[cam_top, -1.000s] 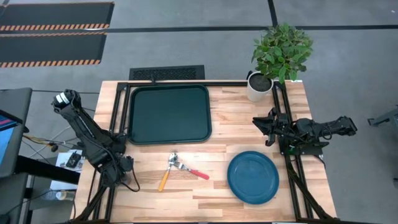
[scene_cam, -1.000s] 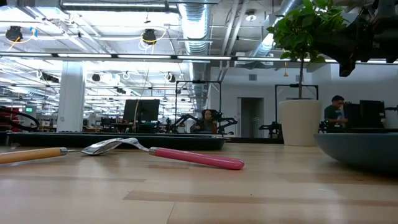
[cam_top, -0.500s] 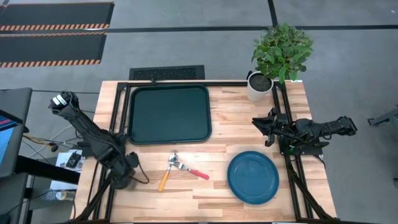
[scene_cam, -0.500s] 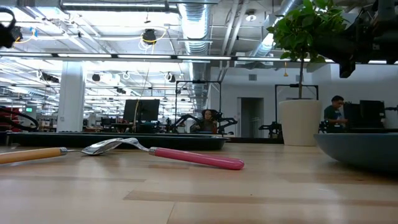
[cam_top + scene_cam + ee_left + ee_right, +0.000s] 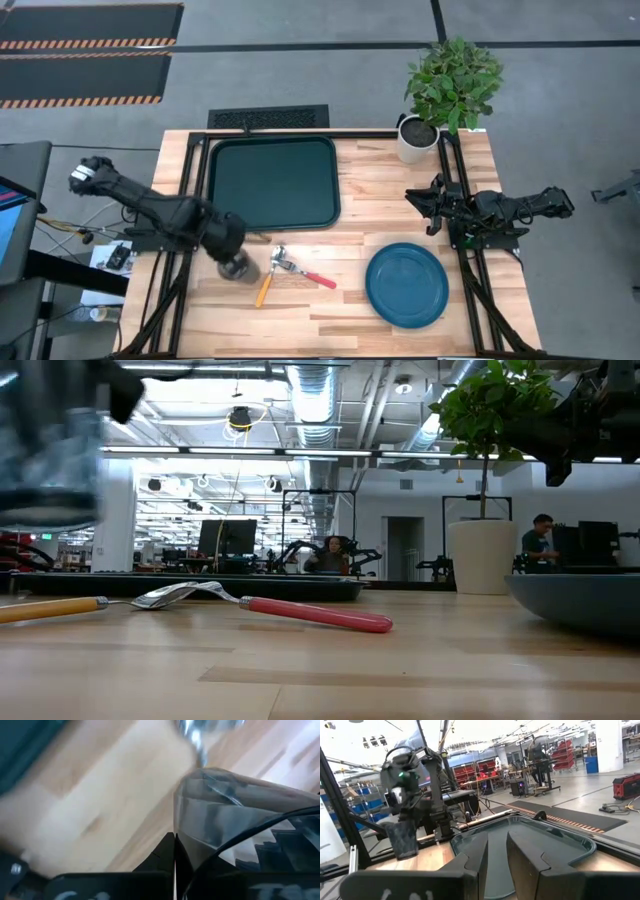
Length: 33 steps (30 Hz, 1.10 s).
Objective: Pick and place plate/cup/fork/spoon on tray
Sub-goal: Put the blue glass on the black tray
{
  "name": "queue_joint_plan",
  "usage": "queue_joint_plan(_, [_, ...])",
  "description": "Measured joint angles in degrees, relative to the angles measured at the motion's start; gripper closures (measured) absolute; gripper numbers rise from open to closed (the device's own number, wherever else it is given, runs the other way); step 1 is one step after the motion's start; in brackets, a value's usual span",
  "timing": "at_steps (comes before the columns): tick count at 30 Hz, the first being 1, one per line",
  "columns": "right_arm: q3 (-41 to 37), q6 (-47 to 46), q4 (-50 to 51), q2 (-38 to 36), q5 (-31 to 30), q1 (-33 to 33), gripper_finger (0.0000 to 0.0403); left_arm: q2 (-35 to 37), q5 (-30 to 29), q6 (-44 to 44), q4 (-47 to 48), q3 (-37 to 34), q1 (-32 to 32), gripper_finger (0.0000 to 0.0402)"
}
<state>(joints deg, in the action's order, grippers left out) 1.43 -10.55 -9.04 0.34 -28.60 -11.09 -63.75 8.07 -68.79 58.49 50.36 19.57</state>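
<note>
While the left gripper (image 5: 236, 267) carries the cup (image 5: 402, 839) above bare table beside the spoon (image 5: 264, 288) and fork (image 5: 306, 273), the right gripper (image 5: 420, 203) waits nearly closed, empty.

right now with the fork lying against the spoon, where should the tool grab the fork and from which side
Grip the fork by the middle of its red handle, coming straight down from above, fingers across the handle. The handle lies flat on the table with bare wood on both sides; its metal head overlaps the spoon, so a grip there would likely drag both.
</note>
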Motion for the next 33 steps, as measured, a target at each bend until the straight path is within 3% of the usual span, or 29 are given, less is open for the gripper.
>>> queue_joint_plan(10, [-0.01,-0.11,0.07,0.0,0.0,0.0,0.0306,-0.36,1.09,18.29,0.22,5.72,-22.49,0.0401])
queue_joint_plan(15, [-0.01,-0.11,0.12,0.0,0.0,0.0,0.0306,-5.36,3.34,29.93,1.74,11.5,-34.42,0.0401])
queue_joint_plan(20, [-0.02,-0.11,0.49,0.0,0.0,0.0,0.0306,-16.04,3.59,43.0,5.17,22.71,-42.38,0.0401])
queue_joint_plan(28, [-0.02,-1.35,3.63,0.02,0.0,-0.02,0.0306,-38.12,2.97,59.03,12.21,46.89,-51.1,0.0401])
queue_joint_plan(33, [-0.02,-1.53,5.23,0.02,-0.01,0.0,0.0306,-52.12,-1.74,65.18,16.76,62.81,-54.87,0.0401])
